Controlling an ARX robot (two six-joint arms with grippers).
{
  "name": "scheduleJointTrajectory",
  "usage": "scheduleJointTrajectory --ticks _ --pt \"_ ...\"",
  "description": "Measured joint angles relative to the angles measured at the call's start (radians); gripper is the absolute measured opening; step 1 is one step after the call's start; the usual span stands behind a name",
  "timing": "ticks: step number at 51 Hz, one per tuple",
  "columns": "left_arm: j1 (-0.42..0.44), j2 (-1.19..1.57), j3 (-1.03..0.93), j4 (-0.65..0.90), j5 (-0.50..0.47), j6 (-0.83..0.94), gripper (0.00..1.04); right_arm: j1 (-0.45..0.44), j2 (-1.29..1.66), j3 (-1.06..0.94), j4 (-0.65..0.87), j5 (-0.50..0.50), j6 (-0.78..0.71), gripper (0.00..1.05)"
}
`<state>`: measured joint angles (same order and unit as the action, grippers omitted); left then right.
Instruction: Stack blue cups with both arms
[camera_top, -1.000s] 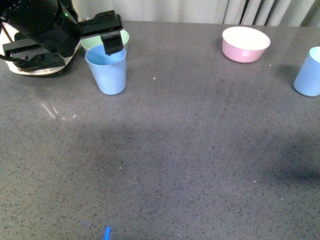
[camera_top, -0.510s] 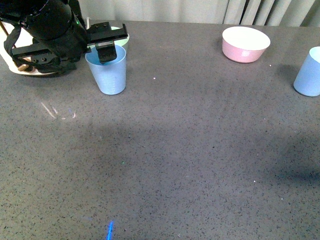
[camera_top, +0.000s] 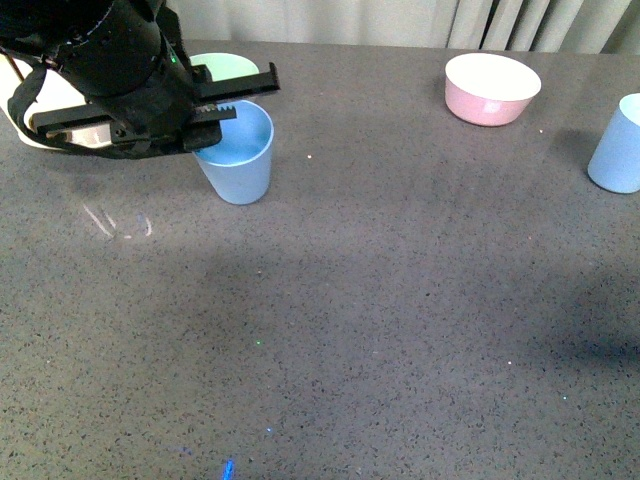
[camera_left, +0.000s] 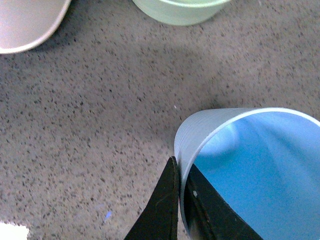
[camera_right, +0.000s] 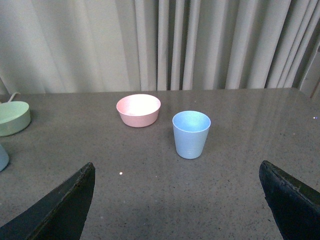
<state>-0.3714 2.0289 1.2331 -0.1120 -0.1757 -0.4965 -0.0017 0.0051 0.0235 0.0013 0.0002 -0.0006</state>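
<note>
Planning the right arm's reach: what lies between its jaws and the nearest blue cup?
Bare grey tabletop up to the blue cup, per right wrist view.

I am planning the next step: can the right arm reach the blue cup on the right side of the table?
Probably yes. The right claw is open and faces the blue cup, which stands upright, with only bare table between them; the pink bowl stands apart from it.

Bench (camera_top: 400, 300) was grey, speckled. Far side held the mint-green bowl (camera_top: 225, 67) at left, a white item (camera_left: 25, 20) beside it, and the pink bowl (camera_top: 491, 90) at right. Right blue cup (camera_top: 618, 150) stood upright near the right edge. Left blue cup (camera_top: 240, 165) was tilted just in front of the mint-green bowl; base contact unclear.
</note>
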Motion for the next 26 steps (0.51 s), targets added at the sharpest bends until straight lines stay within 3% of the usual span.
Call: scheduleJointTrajectory --ticks 12,26 --pt "-0.095 -0.042 -0.017 -0.042 0.044 -0.011 0.02 0.000 0.000 0.000 0.000 0.000 0.000 0.96" --pt "-0.221 0.026 0.140 -0.125 0.092 -0.034 0.02 0.000 0.000 0.000 0.000 0.000 0.000 0.96"
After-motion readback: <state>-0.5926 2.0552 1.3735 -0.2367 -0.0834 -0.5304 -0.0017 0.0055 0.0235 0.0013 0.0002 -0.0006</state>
